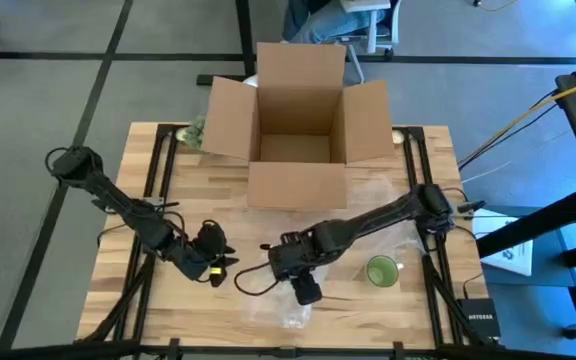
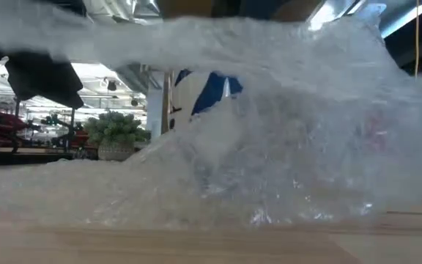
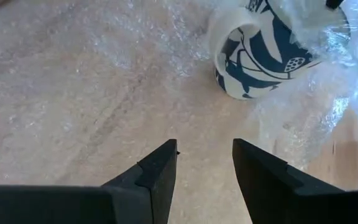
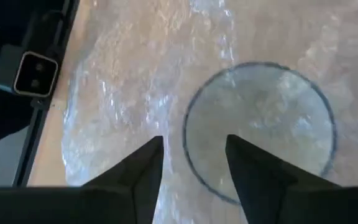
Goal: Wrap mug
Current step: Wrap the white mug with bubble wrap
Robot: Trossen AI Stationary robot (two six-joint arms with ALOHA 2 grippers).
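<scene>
High view: the table fills the middle of the frame, with an open box at its upper centre. The left gripper sits at lower left of centre, the right gripper at lower centre, the two near each other. A thin clear wrap shows faintly under and below the right gripper. A green cup stands to the lower right, apart from both. The mug is not to be made out from here.

Low view: crumpled wrap fills nearly the whole frame, heaped highest at the right. A white and blue patch of the mug shows through a gap at upper centre. Neither gripper is clear here.

Left wrist view: the mug stands upright at upper right, white with a blue pattern, its handle facing left in the frame and wrap bunched against its right side. The left gripper is at bottom centre, fingers a moderate gap apart, holding nothing, short of the mug.

Right wrist view: a round rim, seemingly the green cup's, shows under the wrap at centre right. The right gripper is at bottom centre, fingers parted and empty, just over the rim's left edge.

Step in hand: likely taking a loose edge of wrap to fold over the mug.

Doing it well: pinch only film, not the rim; keep the other gripper steadying the mug so it cannot tip; pull the film low and across the open mouth.
</scene>
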